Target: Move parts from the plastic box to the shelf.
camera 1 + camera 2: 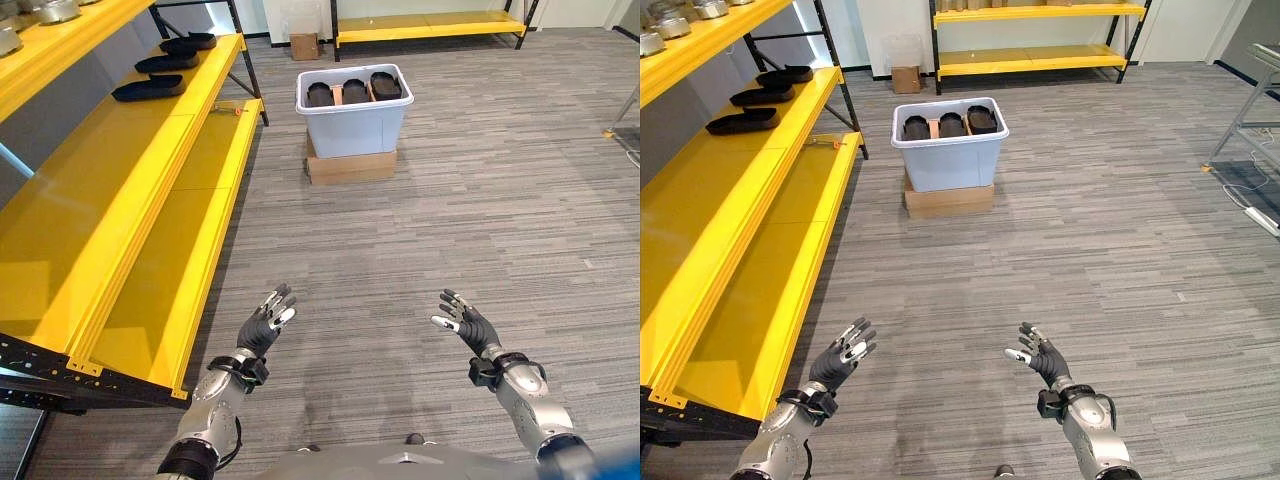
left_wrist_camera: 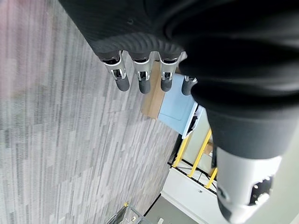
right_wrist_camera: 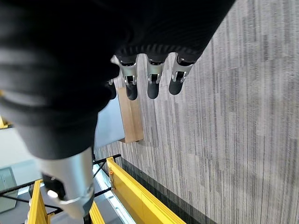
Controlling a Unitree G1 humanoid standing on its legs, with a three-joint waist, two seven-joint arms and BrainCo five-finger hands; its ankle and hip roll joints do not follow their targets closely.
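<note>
Both hands empty, fingers relaxed and spread: left hand [image 1: 262, 325], right hand [image 1: 468, 322], low and near. Black parts [image 1: 355, 90] sit side by side in the plastic box [image 1: 352, 122] far ahead on a cardboard box [image 1: 350, 165], long axes running near-to-far. Shelf [image 1: 120, 210] at left already holds three parts [image 1: 150, 88]. Risk: box well apart from the hands, so a reach from here would fall short; a poor approach could knock the box off the cardboard.
</note>
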